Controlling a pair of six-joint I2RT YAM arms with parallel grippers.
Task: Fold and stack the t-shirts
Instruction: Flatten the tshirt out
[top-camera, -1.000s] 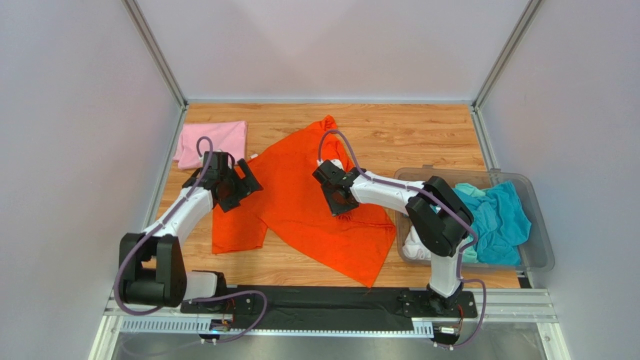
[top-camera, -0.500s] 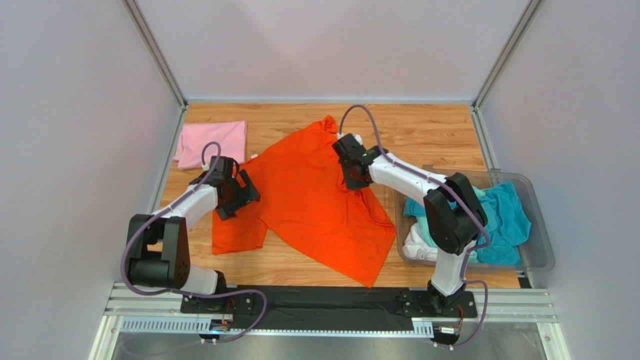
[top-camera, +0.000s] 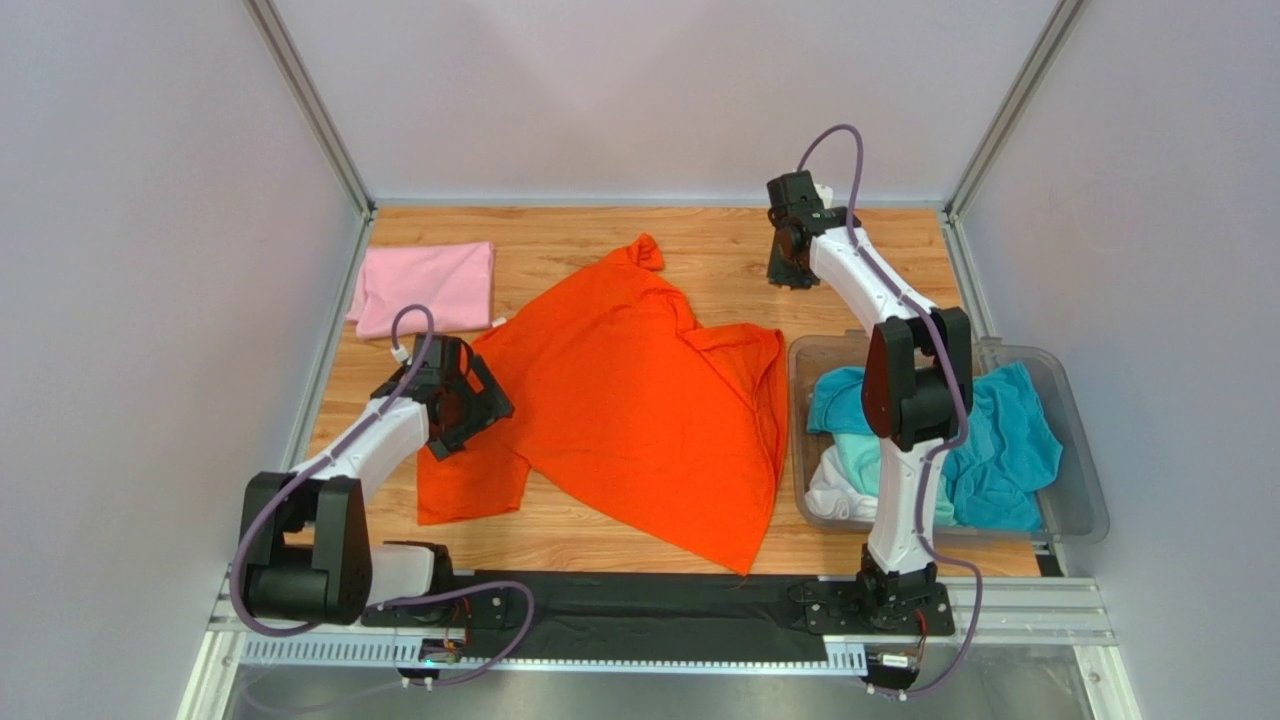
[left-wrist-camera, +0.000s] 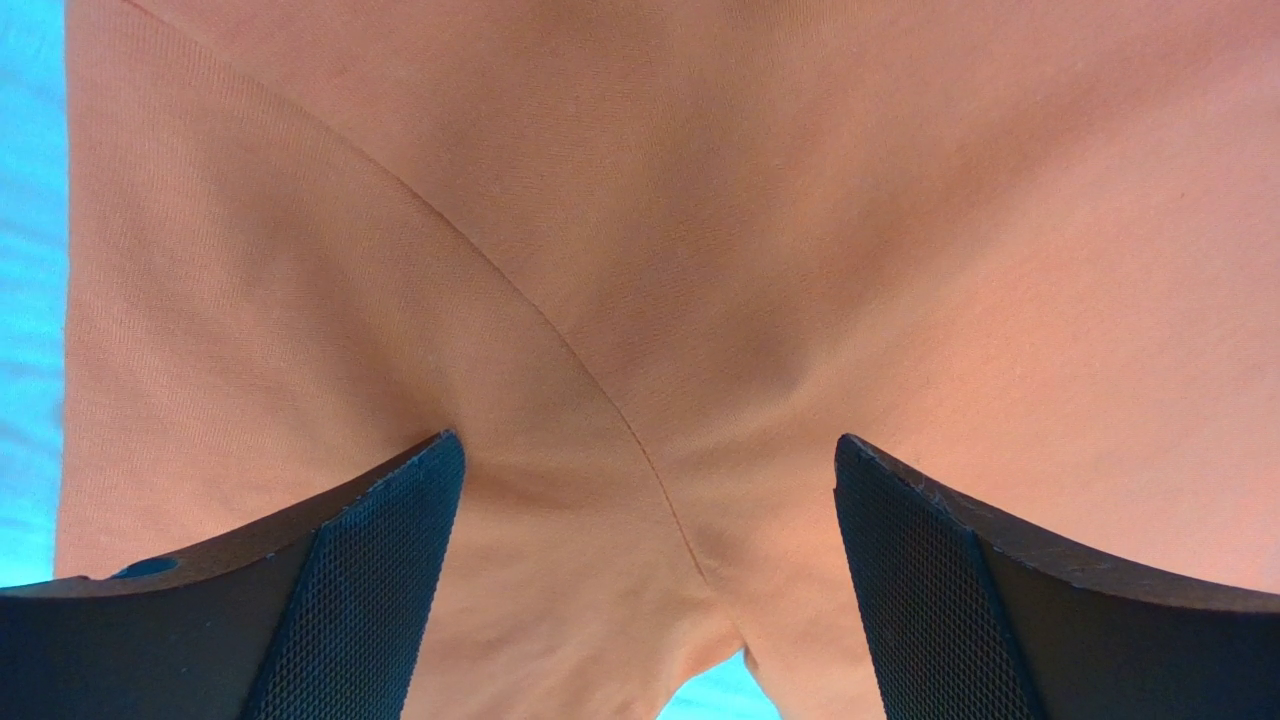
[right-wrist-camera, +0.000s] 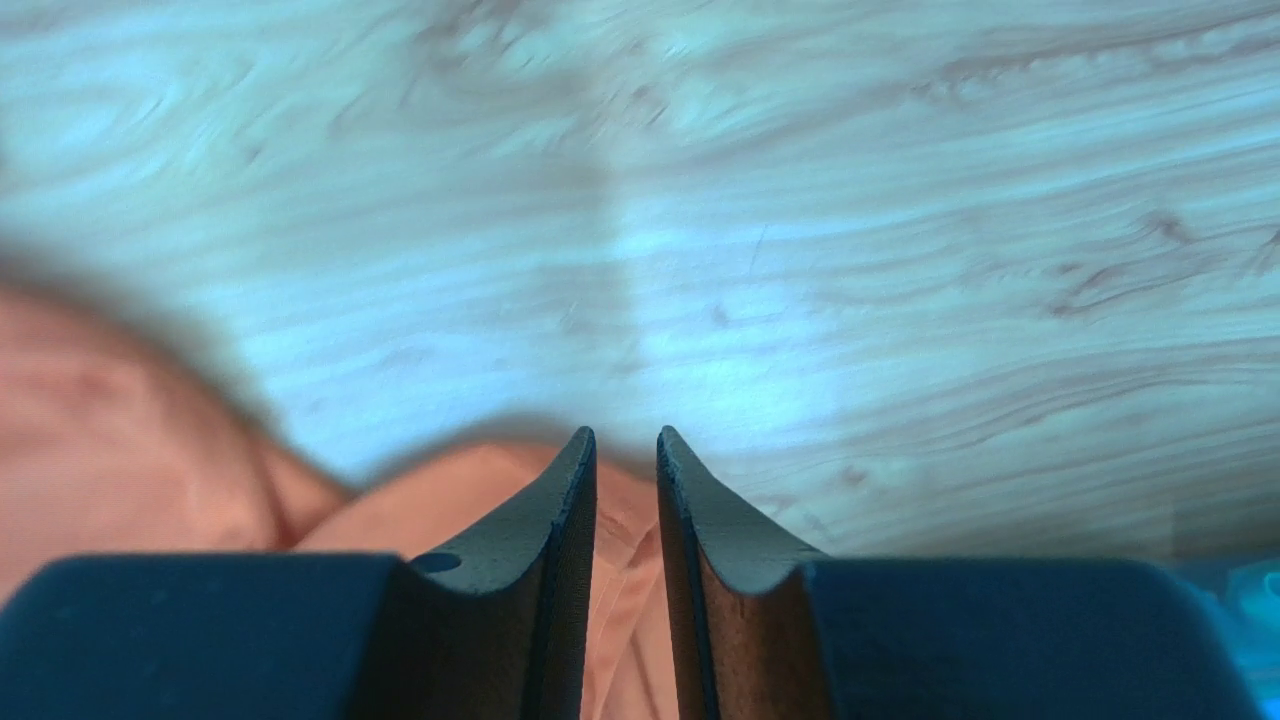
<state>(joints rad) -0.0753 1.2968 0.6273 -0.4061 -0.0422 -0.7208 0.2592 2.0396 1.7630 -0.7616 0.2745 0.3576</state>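
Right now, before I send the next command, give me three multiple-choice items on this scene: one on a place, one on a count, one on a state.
1. Where on the table is the pink t-shirt?
A. near edge, by the arm bases
B. far left corner
C. far right corner
2. How many t-shirts lie outside the bin?
A. two
B. three
C. four
3. How is the left hand?
A. shut on cloth
B. open over the orange t-shirt
C. out of view

Answers: 1 B, it lies folded by the left wall. 2 A, only the pink and the orange lie on the wood. 3 B, its jaws stand wide apart over the cloth.
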